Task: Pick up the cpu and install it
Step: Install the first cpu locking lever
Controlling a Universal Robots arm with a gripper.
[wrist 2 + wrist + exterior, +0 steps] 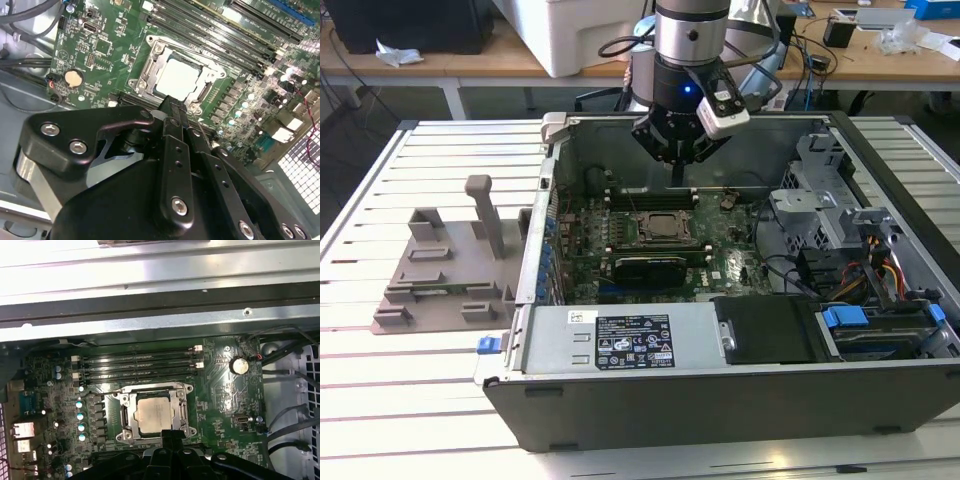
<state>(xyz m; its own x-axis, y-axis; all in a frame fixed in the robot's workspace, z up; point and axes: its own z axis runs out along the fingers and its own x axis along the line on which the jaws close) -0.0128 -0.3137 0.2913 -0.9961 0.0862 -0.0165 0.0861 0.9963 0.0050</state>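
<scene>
Cpu [153,412] sits in the motherboard socket [153,415] — gripper [172,102] just above it, jaws clenched together, holding nothing. Power supply label [633,342] — print unreadable.

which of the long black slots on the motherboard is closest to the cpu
The memory slot on the socket side of the bank of four parallel slots, right beside the socket frame where the cpu sits; the other three lie farther from it.
</scene>
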